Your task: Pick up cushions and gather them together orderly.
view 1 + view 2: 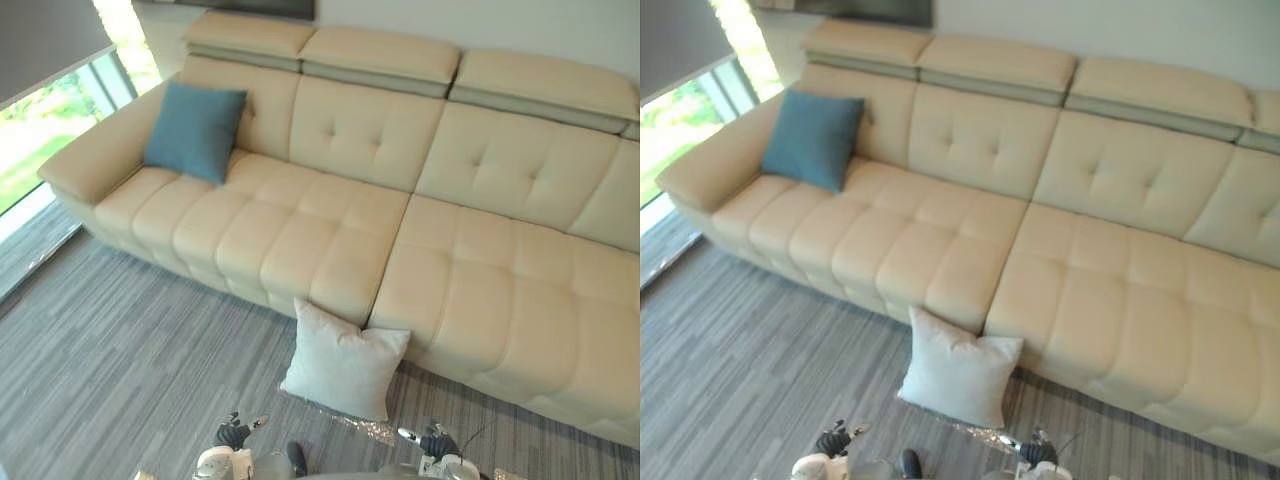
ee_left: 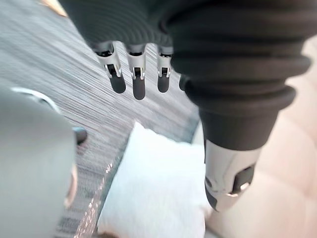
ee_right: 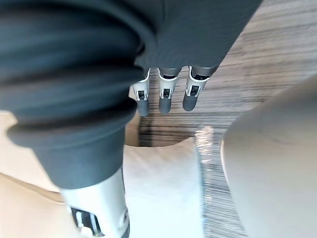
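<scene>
A white cushion [image 1: 345, 360] stands on the floor, leaning against the front of the cream sofa [image 1: 300, 230]. A blue cushion [image 1: 194, 130] leans upright in the sofa's far left corner, against the armrest and backrest. My left hand [image 1: 232, 434] hangs low at the bottom of the view, left of the white cushion, with its fingers [image 2: 138, 84] straight and nothing in them. My right hand [image 1: 436, 442] hangs low on the other side, its fingers [image 3: 166, 99] straight and empty too. Both wrist views show the white cushion [image 2: 158, 193] [image 3: 163, 188] below the hands.
The sofa spans the view, with a long bare seat to the right. Grey striped carpet [image 1: 110, 370] covers the floor in front. A window with a dark blind [image 1: 50, 60] sits at the far left beside the armrest.
</scene>
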